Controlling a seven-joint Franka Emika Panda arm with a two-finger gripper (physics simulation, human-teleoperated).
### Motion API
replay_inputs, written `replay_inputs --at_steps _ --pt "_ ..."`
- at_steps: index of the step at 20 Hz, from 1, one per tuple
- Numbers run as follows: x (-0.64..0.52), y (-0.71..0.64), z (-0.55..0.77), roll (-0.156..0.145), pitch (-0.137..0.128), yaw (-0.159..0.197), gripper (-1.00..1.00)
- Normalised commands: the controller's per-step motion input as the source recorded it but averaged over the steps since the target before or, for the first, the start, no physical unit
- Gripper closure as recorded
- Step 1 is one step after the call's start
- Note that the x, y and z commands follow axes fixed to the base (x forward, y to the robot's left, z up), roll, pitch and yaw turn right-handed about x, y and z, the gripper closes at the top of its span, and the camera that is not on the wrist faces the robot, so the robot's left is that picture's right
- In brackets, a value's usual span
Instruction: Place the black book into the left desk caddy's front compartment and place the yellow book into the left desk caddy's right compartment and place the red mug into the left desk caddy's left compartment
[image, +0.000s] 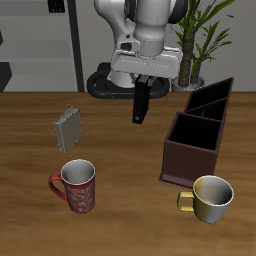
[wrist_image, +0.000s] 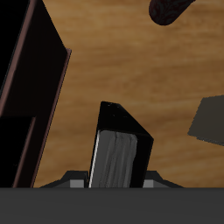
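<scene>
My gripper (image: 141, 88) is shut on the black book (image: 141, 102) and holds it in the air above the table, beside the left desk caddy (image: 197, 133). In the wrist view the black book (wrist_image: 120, 149) stands between my fingers, with the caddy's dark wall (wrist_image: 31, 79) close beside it. The yellow book (image: 69, 127), pale grey-tan, lies on the table away from the caddy; it shows in the wrist view (wrist_image: 209, 122) too. The red mug (image: 77, 185) stands near the table's front edge; its lower end shows in the wrist view (wrist_image: 173, 9).
A shiny yellow-gold mug (image: 210, 198) stands in front of the caddy near the table's front edge. A potted plant (image: 205, 30) stands behind the caddy. The robot's base (image: 110, 80) sits at the table's back.
</scene>
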Motion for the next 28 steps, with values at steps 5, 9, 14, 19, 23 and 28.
replay_inputs --at_steps 5,9,14,19,23,28 --pt "-0.35 0.32 -0.04 0.057 -0.013 -0.004 1.00" --pt "-0.13 0.20 -0.01 0.035 0.017 -0.013 1.00" --pt "-0.08 0.26 0.06 0.045 -0.006 0.008 1.00" --pt "0.05 0.36 0.18 0.062 0.007 0.003 1.00" --pt "0.24 0.23 0.18 0.033 0.000 0.020 1.00" --pt "0.26 0.19 0.16 0.021 -0.023 0.025 1.00"
